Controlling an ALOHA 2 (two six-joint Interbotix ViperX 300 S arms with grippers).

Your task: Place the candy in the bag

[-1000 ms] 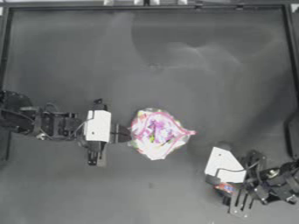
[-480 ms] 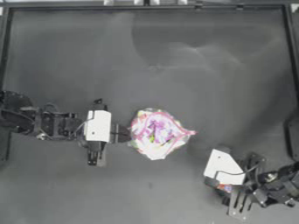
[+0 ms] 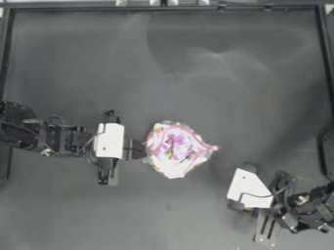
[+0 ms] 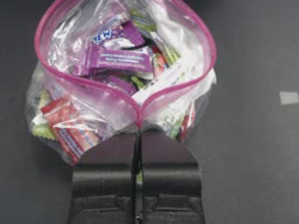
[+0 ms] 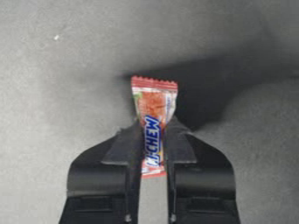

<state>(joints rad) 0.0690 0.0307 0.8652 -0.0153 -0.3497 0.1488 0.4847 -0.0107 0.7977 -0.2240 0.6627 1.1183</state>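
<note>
The bag (image 3: 175,149) lies at the table's middle, clear plastic with a pink strip round its mouth and colourful sweets inside. My left gripper (image 3: 137,149) is at its left edge. In the left wrist view the left gripper (image 4: 139,135) is shut on the pink strip, and the bag (image 4: 116,65) gapes open beyond it. My right gripper (image 3: 236,205) hovers near the front right, apart from the bag. In the right wrist view the right gripper (image 5: 153,131) is shut on the candy (image 5: 153,118), a red-orange wrapped sweet that sticks out past the fingertips. From above the candy is hidden.
Dark table (image 3: 196,63) with a raised rim (image 3: 163,7) along the back. Both arms lie low over the front half, left arm from the left edge, right arm from the front right corner.
The right arm has shifted slightly toward the table's front edge. The left gripper and the bag have not moved.
</note>
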